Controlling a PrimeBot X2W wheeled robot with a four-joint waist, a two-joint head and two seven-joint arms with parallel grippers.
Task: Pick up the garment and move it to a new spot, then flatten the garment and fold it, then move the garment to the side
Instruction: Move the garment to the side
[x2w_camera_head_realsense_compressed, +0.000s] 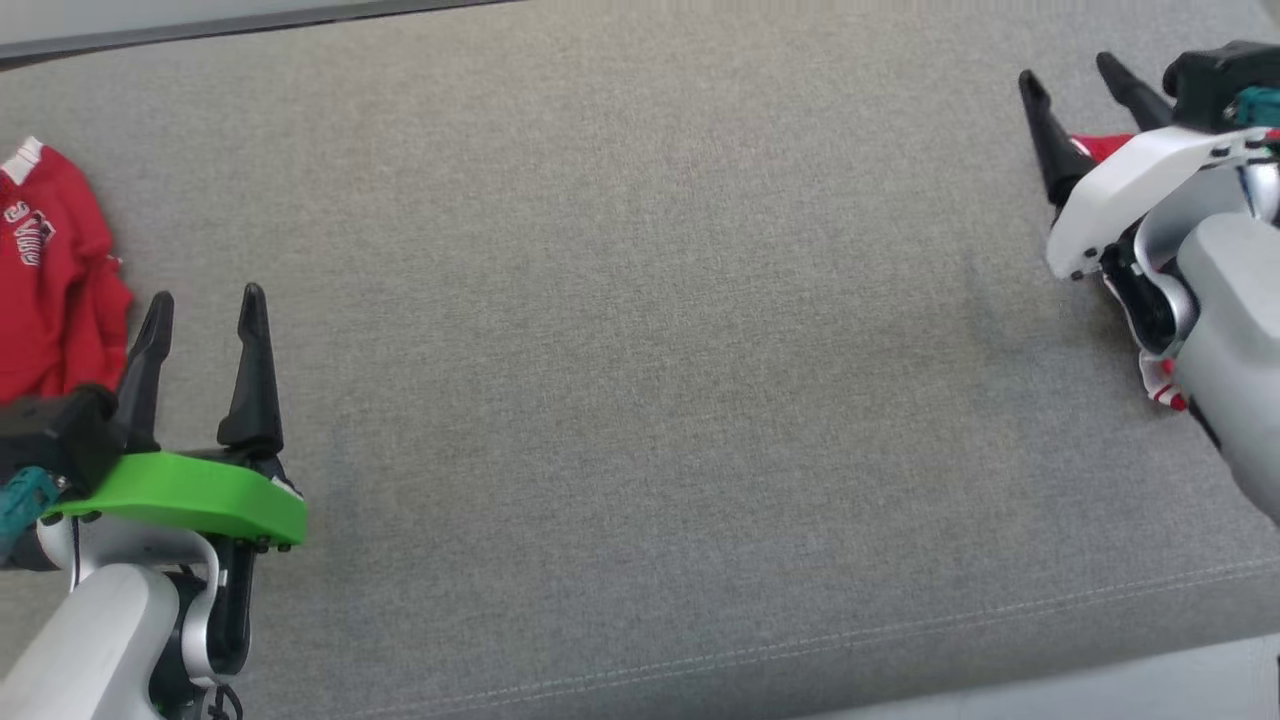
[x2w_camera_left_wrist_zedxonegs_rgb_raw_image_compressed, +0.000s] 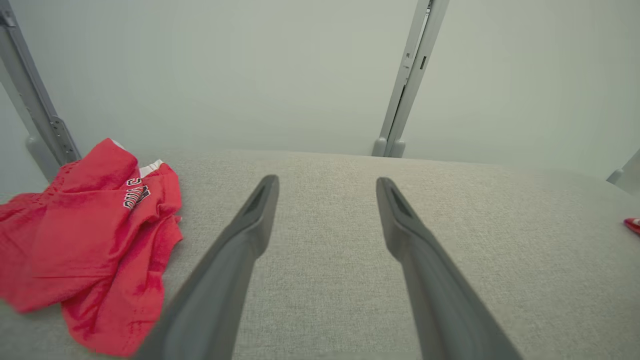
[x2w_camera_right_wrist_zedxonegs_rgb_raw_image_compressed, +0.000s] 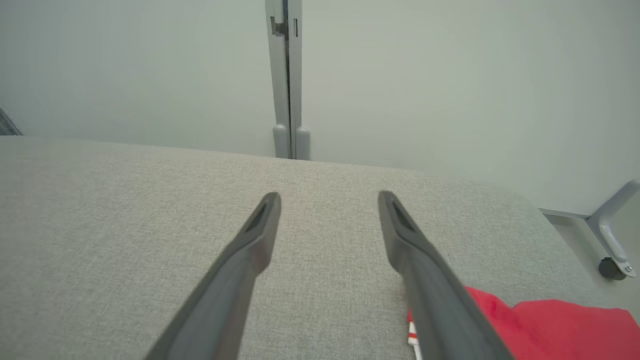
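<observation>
My left gripper (x2w_camera_head_realsense_compressed: 206, 295) and right gripper (x2w_camera_head_realsense_compressed: 1069, 72) hover empty over the grey cushion (x2w_camera_head_realsense_compressed: 640, 300), jaws spread wide, probably ready to grab the crumpled red garment (x2w_camera_head_realsense_compressed: 55, 290) just beside my left fingers, while another red cloth (x2w_camera_head_realsense_compressed: 1100, 147) lies under my right arm.

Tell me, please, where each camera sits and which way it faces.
Head view: on the robot's head, looking down at the grey padded surface; open left gripper at lower left, open right gripper and pale forearm at upper right.
Left wrist view: low over the surface, looking along its own fingers toward the pale wall; red garment on its left.
Right wrist view: low too, facing the wall along its own fingers; red cloth at bottom right.
Shared: head and left wrist views both show the red garment.
</observation>
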